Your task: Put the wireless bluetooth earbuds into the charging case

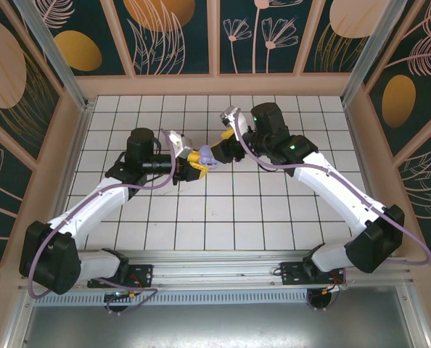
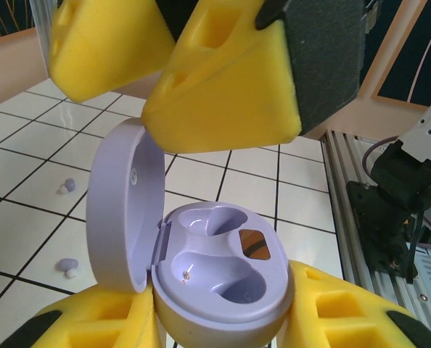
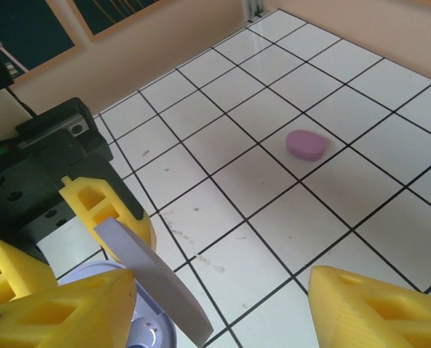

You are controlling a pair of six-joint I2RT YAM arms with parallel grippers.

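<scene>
Open charging case (image 2: 223,290) tight in left end effector (image 1: 194,162); right end effector (image 3: 219,297) wide.

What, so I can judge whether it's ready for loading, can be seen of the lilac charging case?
The charging case is a glossy lilac plastic oval, clamped at its base between the left gripper's yellow foam pads. Its hinged lid stands open, roughly upright. Both moulded wells are empty; one shows a small metal contact, and an amber patch shows inside too. The right gripper, open, straddles the lid; contact cannot be told.
</scene>
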